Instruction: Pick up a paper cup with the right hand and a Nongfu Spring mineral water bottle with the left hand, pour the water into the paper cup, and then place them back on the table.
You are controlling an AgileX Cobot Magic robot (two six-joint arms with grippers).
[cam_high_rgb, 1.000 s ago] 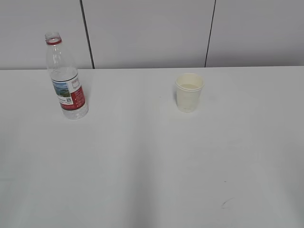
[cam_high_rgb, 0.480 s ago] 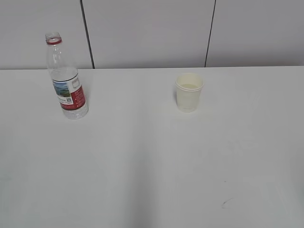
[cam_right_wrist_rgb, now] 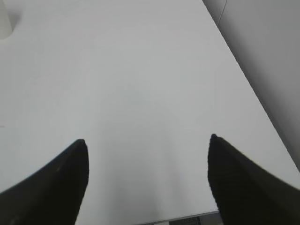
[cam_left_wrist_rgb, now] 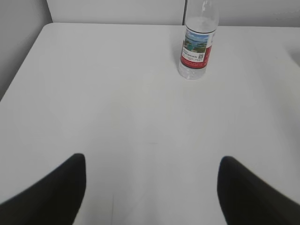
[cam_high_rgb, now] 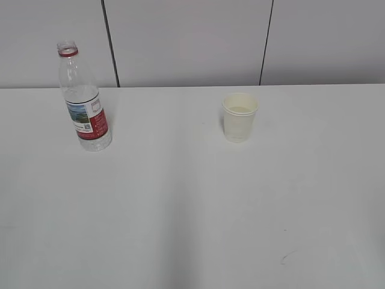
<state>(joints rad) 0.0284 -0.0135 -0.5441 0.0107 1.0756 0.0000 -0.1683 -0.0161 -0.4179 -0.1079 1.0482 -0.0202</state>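
The Nongfu Spring bottle (cam_high_rgb: 82, 99) stands upright and capless at the back left of the white table (cam_high_rgb: 180, 205); it also shows in the left wrist view (cam_left_wrist_rgb: 197, 44), far ahead of my left gripper (cam_left_wrist_rgb: 152, 161). The paper cup (cam_high_rgb: 240, 117) stands upright at the back, right of centre, with a little liquid showing inside. Only its edge (cam_right_wrist_rgb: 3, 21) shows at the top left of the right wrist view. My left gripper is open and empty above the table. My right gripper (cam_right_wrist_rgb: 147, 143) is open and empty near the table's front right edge. Neither arm shows in the exterior view.
A grey panelled wall (cam_high_rgb: 192, 42) runs behind the table. Faint dark scuff marks (cam_high_rgb: 287, 257) lie near the front right. The table's right edge (cam_right_wrist_rgb: 253, 93) and front edge show in the right wrist view.
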